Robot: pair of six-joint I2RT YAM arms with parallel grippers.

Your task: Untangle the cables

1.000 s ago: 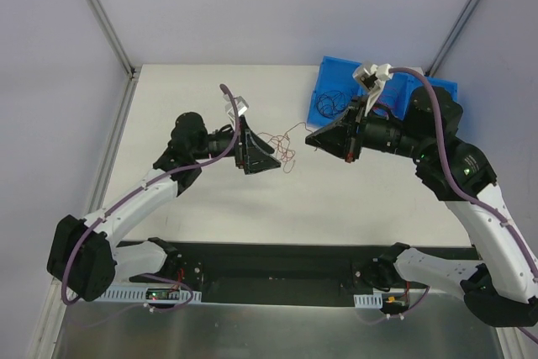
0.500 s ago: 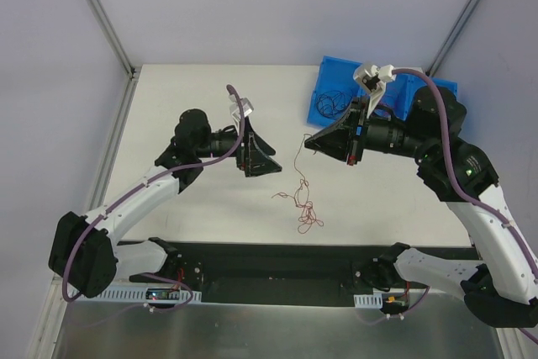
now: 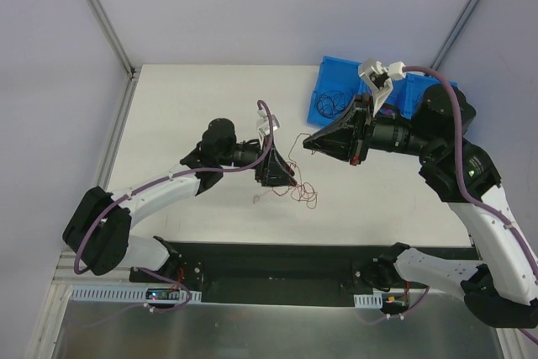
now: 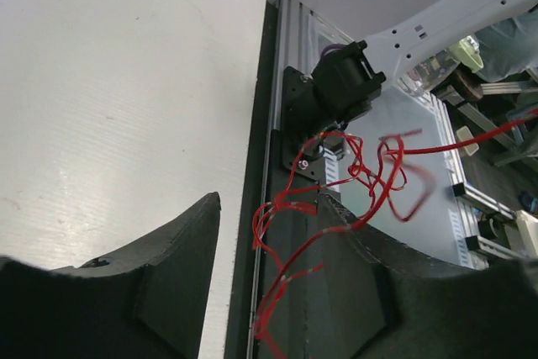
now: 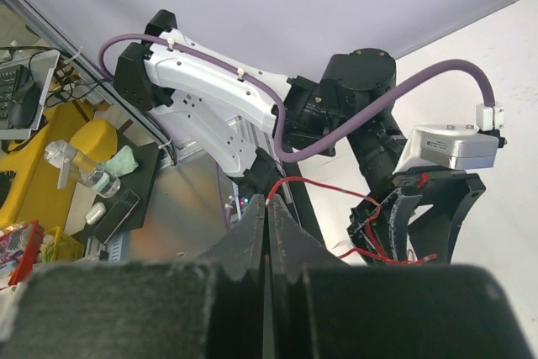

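We see the left fingers near the centre of the frame, standing partly apart. Strands of the red cables run loosely through the gap between them and are not pinched. The right fingers, just up and to the right, are pressed together on one red strand. The tangle sits just right of the left fingers; whether it touches the white table we cannot tell. Thin black cables lie in the blue tray at the upper right.

Robot lab cell: grey panels and aluminium rails are boxing in the white surface.
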